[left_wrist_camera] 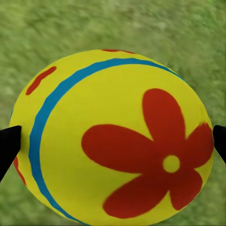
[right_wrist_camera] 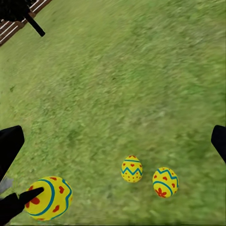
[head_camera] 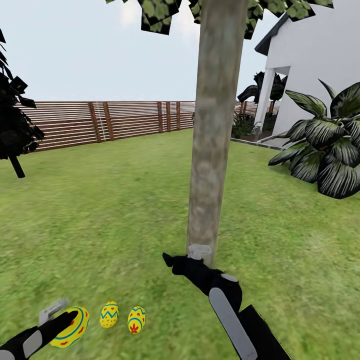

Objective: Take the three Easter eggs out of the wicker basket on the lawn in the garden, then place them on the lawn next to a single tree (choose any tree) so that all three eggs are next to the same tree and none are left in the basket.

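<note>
Egg [left_wrist_camera: 113, 136] sits gripped in left end effector [head_camera: 62, 320]; 2 eggs [head_camera: 109, 314] lie beside; right end effector [right_wrist_camera: 113, 141] wide.

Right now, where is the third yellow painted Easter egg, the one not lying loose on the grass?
In the head view it sits at lower left, the yellow flower-painted egg between the left gripper fingers, beside two eggs on the lawn.

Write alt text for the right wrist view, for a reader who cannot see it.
Three yellow Easter eggs on the lawn: two eggs lie side by side on the grass, and a third egg sits apart between the left gripper's dark fingers. A strip of brown fence shows at one corner.
</note>
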Tool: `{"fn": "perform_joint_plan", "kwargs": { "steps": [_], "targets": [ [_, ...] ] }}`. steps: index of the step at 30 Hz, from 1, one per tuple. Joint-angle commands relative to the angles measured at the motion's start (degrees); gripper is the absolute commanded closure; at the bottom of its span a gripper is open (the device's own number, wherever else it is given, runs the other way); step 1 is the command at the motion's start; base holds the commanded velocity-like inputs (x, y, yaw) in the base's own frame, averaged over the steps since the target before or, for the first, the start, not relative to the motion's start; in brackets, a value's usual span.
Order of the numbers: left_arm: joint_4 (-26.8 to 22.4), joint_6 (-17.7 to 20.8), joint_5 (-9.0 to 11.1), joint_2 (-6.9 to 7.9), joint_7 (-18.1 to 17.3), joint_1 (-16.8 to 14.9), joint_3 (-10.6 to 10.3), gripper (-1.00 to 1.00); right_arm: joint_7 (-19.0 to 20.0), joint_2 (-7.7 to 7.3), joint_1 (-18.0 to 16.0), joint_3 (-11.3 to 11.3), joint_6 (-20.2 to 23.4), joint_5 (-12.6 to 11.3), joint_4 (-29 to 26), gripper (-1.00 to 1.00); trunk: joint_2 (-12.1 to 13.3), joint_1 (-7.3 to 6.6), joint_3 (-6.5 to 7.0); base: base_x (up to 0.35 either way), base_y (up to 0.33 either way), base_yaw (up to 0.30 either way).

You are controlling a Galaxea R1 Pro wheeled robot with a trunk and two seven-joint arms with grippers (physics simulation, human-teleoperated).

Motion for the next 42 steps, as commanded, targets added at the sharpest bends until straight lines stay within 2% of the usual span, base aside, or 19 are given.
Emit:
{"fn": "perform_joint_plan", "kwargs": {
  "steps": [1, 9, 11, 13, 17, 20, 26, 38, 42],
  "targets": [
    [0.5, -0.1, 0.6, -0.05, -0.2, 0.0, 0.0, 1.0, -0.6, 0.1, -0.1, 0.7, -0.1, -0.5, 0.0, -1.0, -0.5, 0.23, -0.26, 0.0, 0.0, 0.0],
    [-0.4, 0.5, 0.8, -0.53, 1.0, -0.4, 0.1, 1.0, -0.7, -0.14, -0.1, 1.3, -1.7, -0.5, 0.1, -1.0, -3.7, 1.99, -1.69, 0.0, 0.0, 0.18],
    [-3.2, 1.6, 0.8, -0.46, 1.2, -0.6, 0.0, 1.0, -0.6, -0.19, -0.1, 1.3, -2.4, -0.5, 0.0, -1.0, -4.5, 2.43, -2.05, 0.0, 0.0, 0.066],
    [-6.6, 4.2, 0.8, -0.47, 1.2, -0.7, 0.1, 1.0, -0.6, -0.2, -0.1, 1.3, -2.7, -0.5, 0.0, -1.0, -5.3, 2.87, -2.41, 0.0, 0.0, 0.017],
    [-8.8, 7.3, 0.8, -0.74, 1.2, -0.7, 0.1, 1.0, -0.7, -0.21, -0.1, 1.2, -2.8, -0.5, 0.1, -1.0, -6.9, 3.75, -3.13, 0.0, 0.0, 0.003],
    [-9.0, 7.6, 0.8, -0.87, 1.2, -0.7, 0.0, 1.0, -0.7, -0.21, -0.1, 0.9, -2.9, -0.5, 0.1, -1.0, -8.1, 4.41, -3.67, 0.0, 0.0, 0.0],
    [-9.2, 7.7, 0.8, -0.89, 1.2, -0.7, 0.0, 1.0, -0.6, -0.21, -0.1, 1.0, -7.2, -0.6, 0.5, -1.0, -10.5, 5.73, -4.75, 0.0, 0.0, 0.0],
    [-9.3, 8.0, 0.8, -0.78, 0.6, -0.7, -0.1, 1.0, -0.6, 0.2, -0.1, 1.2, -7.9, -0.6, 2.3, -1.0, -15.3, 8.36, -6.9, 0.0, 0.0, 0.0],
    [-10.2, 8.2, 0.9, -0.75, 0.4, -0.7, -0.1, 1.0, -0.5, 0.26, -0.1, 1.3, -9.9, -0.6, 4.3, -1.0, -16.9, 9.24, -7.62, 0.0, 0.0, 0.0]
  ]
}}
